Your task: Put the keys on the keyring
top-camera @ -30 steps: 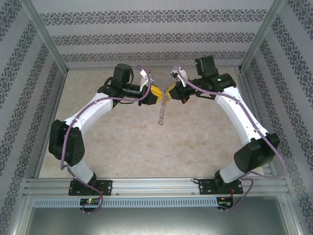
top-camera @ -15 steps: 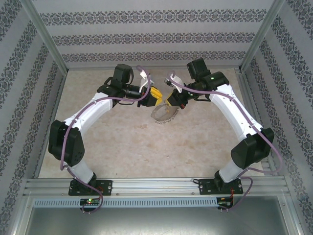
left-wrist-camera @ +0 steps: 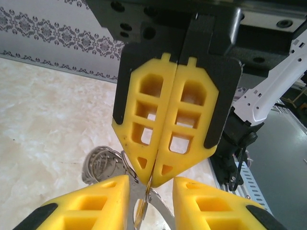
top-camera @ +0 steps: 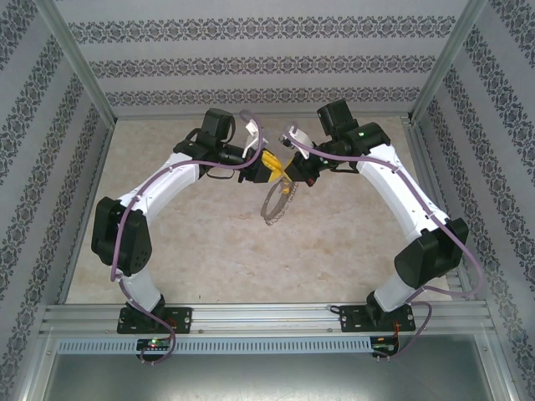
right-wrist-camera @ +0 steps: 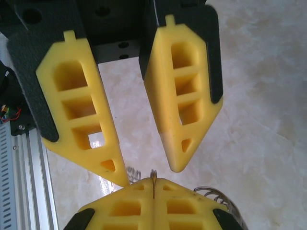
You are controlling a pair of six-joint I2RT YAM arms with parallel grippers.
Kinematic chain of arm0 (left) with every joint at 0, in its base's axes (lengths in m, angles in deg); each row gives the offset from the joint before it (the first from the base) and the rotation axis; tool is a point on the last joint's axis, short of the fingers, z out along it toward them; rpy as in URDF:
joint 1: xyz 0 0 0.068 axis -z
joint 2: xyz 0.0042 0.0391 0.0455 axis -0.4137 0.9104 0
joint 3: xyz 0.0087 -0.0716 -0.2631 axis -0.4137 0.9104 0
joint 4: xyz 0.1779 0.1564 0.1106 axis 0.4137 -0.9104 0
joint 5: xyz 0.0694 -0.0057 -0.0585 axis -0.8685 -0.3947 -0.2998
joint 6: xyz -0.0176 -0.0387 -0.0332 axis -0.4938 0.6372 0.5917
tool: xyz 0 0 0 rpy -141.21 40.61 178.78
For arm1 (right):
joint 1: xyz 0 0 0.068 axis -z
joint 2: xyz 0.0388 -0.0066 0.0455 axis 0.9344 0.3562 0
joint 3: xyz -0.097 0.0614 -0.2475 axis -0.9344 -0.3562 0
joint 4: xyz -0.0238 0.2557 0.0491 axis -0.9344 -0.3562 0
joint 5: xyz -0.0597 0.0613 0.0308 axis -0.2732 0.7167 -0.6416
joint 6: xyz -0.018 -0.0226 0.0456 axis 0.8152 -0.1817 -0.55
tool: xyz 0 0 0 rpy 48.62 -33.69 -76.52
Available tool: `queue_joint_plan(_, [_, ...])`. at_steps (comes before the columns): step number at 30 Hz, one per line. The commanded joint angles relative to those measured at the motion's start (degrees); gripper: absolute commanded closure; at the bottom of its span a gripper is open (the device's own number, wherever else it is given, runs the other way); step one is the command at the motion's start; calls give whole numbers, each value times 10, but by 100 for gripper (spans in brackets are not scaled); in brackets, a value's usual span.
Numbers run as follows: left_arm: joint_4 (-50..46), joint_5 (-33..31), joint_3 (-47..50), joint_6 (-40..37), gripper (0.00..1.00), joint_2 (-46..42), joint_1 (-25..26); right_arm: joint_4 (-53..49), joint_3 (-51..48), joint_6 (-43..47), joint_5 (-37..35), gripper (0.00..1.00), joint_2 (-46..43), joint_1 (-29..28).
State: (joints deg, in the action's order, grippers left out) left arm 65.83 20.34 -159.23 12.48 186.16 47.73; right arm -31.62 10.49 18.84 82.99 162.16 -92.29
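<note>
The keyring (top-camera: 274, 205), a thin grey hoop with a fringe of small metal bits, hangs above the table where my two grippers meet. My right gripper (top-camera: 288, 171) is shut, and a thin metal edge of the hoop is pinched at its tips (right-wrist-camera: 153, 181). My left gripper (top-camera: 269, 163) faces it with fingers apart, straddling those tips (left-wrist-camera: 150, 184). Between the left fingers hang a band of the keyring (left-wrist-camera: 165, 213) and a thin yellow-gold key (left-wrist-camera: 140, 211), seen edge-on just under the right fingertips. Whether the key is threaded on the hoop is hidden.
The marble-patterned tabletop (top-camera: 209, 242) lies below. Patterned walls and aluminium posts (top-camera: 79, 71) close in the back and sides. A metal rail (top-camera: 267, 316) runs along the near edge at the arm bases.
My right wrist turned, and the hoop went from edge-on to showing as an oval. The left gripper then moved right until its fingers straddle the right fingertips.
</note>
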Motion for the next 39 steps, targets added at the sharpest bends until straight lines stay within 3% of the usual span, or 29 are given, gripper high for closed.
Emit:
queue_joint_plan(1, [-23, 20, -8, -23, 71, 9, 7, 19, 16, 6, 8, 100, -9, -7])
queue_joint_plan(6, [-22, 25, -7, -24, 71, 11, 7, 26, 14, 3, 12, 100, -12, -7])
queue_joint_plan(15, [-28, 32, -18, -29, 80, 16, 12, 33, 12, -1, 14, 100, -12, -10])
queue_joint_plan(22, [-8, 36, -20, -14, 100, 22, 19, 35, 13, 0, 18, 100, -11, -13])
queue_joint_plan(28, [63, 26, 12, 22, 100, 11, 22, 76, -9, -26, 13, 100, -32, -8])
queue_joint_plan(33, [115, 16, 36, 49, 100, 0, 23, 146, -47, -75, 12, 63, -66, 9])
queue_joint_plan(36, [133, 15, 42, 62, 100, -2, 23, 186, -78, -107, 10, 55, -90, 24])
queue_joint_plan(39, [150, 14, 48, 73, 100, -4, 23, 251, -130, -154, 15, 55, -120, 46])
